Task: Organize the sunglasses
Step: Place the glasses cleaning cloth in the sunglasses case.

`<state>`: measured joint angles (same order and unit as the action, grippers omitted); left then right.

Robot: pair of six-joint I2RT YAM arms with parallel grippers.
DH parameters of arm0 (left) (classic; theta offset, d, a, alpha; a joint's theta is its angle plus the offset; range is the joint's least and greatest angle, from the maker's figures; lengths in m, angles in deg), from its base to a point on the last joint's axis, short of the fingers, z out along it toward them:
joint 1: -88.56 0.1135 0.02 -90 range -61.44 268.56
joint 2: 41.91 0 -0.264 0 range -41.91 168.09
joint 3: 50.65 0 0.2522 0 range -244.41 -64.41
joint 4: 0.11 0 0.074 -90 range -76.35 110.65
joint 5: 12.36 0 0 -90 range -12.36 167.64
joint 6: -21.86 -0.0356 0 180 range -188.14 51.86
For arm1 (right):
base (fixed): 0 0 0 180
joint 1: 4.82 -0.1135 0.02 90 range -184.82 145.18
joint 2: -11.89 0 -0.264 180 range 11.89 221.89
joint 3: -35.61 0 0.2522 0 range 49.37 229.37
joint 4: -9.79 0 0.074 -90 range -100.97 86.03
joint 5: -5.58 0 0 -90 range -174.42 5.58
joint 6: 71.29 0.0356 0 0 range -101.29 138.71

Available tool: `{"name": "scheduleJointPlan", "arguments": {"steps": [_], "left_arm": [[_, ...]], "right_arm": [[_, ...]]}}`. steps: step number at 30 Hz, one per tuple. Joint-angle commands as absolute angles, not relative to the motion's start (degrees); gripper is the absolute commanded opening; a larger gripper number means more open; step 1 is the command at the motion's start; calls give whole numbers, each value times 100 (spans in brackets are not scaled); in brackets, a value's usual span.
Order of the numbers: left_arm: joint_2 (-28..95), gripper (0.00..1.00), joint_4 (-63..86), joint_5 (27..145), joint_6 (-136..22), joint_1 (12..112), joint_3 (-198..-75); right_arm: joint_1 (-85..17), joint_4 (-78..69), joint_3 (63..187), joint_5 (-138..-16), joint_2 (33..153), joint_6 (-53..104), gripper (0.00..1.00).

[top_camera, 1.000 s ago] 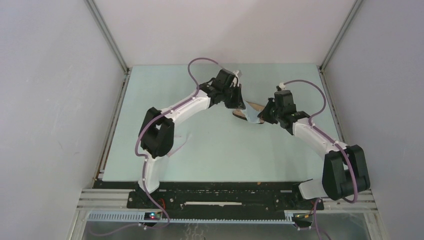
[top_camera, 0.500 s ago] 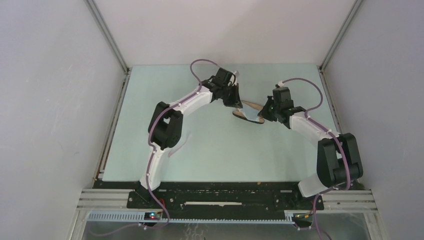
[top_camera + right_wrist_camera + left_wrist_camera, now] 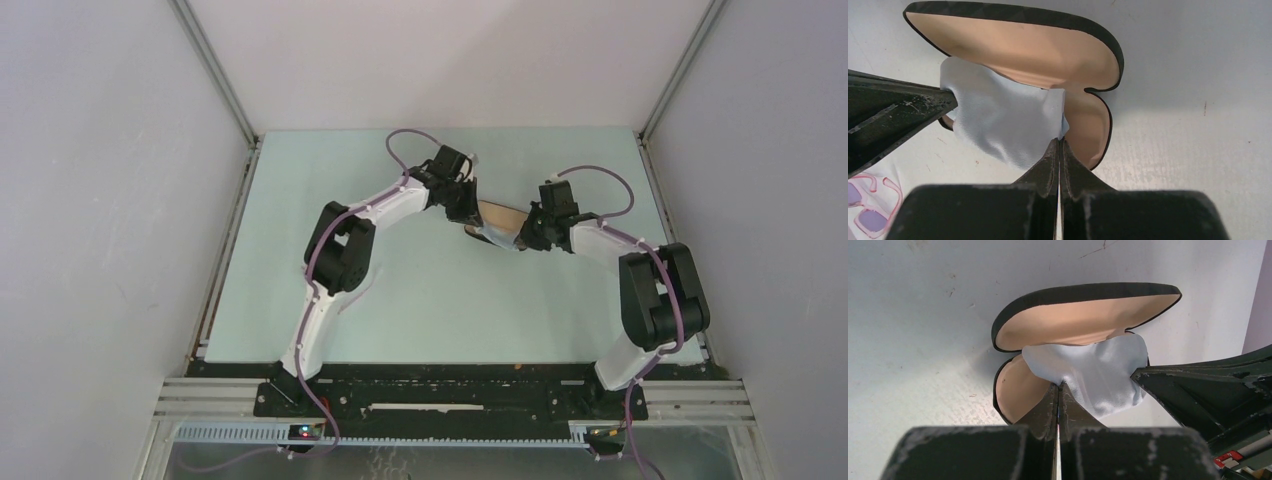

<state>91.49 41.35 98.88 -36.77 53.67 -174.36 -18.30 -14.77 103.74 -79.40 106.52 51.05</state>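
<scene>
The black oblong case lies open, its tan lining up, in the middle of the table's far half. A light blue cloth is stretched over the case's lower half. My left gripper is shut on one corner of the cloth. My right gripper is shut on the opposite corner of the cloth. In the top view the left gripper and right gripper flank the case. The sunglasses, pink-framed, lie on the table at the bottom left of the right wrist view, apart from the case.
The pale green table is bounded by white walls with metal corner posts. A black rail with both arm bases runs along the near edge. The right gripper's dark finger reaches into the left wrist view.
Both arms have stretched out and sunk lower, bringing the two grippers and the cloth down onto the open case. Both stay shut on the cloth.
</scene>
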Motion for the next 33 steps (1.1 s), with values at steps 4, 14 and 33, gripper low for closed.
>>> {"name": "scheduleJointPlan", "arguments": {"steps": [4, 14, 33], "left_arm": [[9139, 0, 4085, 9891, -3888, 5455, -17543], [9186, 0, 4138, 9904, -3894, 5455, -17377], [9318, 0, 4308, 9751, -4000, 5455, -17118]], "right_arm": [[-1761, -1230, 10607, -7976, 10740, 4994, 0], [-1741, -1124, 10654, -7941, 10928, 4973, 0], [-1739, -1146, 10623, -7897, 11225, 4872, 0]]}}
